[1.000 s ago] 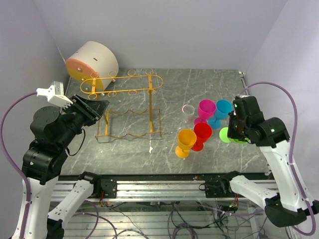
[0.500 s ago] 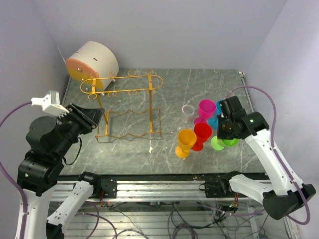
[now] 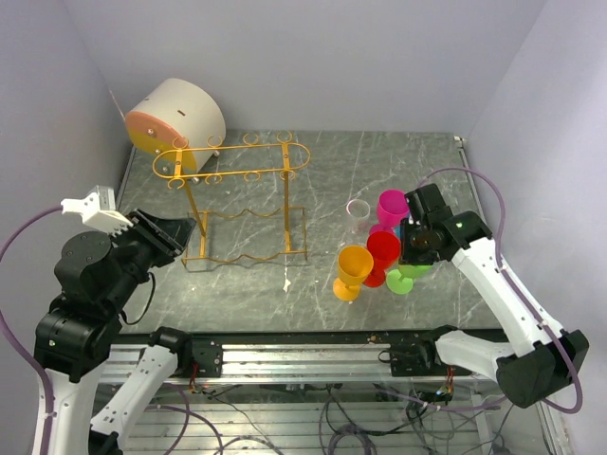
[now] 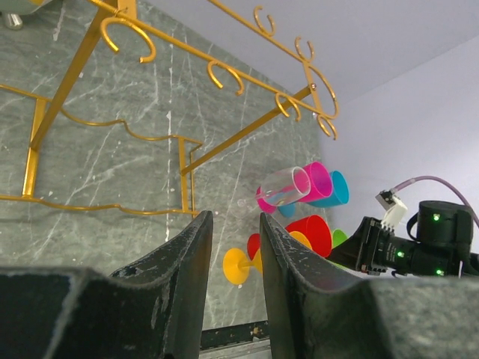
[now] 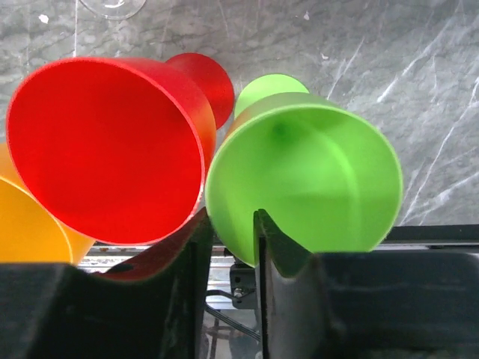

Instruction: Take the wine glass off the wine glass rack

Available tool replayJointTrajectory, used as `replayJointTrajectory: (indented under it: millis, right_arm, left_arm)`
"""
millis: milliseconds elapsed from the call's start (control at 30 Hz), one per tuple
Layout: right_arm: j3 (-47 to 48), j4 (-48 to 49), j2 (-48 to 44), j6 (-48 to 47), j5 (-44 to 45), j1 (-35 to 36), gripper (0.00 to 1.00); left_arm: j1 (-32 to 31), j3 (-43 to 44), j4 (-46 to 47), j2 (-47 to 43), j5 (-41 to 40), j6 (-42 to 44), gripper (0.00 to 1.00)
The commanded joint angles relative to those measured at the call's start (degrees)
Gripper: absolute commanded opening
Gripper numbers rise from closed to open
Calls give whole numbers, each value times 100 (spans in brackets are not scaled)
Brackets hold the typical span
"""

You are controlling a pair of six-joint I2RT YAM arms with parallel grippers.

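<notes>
Right tool [image 5: 230, 224] opening around rim of green glass [image 5: 314, 179], beside red glass [image 5: 105, 142]

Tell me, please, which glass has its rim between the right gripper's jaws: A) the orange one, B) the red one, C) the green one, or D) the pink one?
C: in the right wrist view the near rim of the green glass runs between the jaws of the right gripper, and the red glass lies just outside them.

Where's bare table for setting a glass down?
Bare marble: back right, behind the pink glass; the strip between rack and clear glass; the near edge in front of the rack. Crowded: the glass cluster right of centre, where the right end effector is letting go of the green glass.
</notes>
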Motion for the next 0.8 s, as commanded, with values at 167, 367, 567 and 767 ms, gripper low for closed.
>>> replayJointTrajectory:
  millis: [167,367,567,767]
  right_arm:
    - [608,-72,-279,-95,119,-27,37]
    - [1206,-122,-347,-140,411,-28,39]
    - [1488,529,-347,-159,932,-27,40]
    - [1655,1540,-517,-146,967,-27,46]
  left_arm:
    - [-3,-99,-74,-109,-159,90,44]
    - [-3,-92,-157,-379,-524,259,45]
    - [-3,-315,-188,-846,-931,433,45]
    - [2,-357,-400,-1256,-1337,616,47]
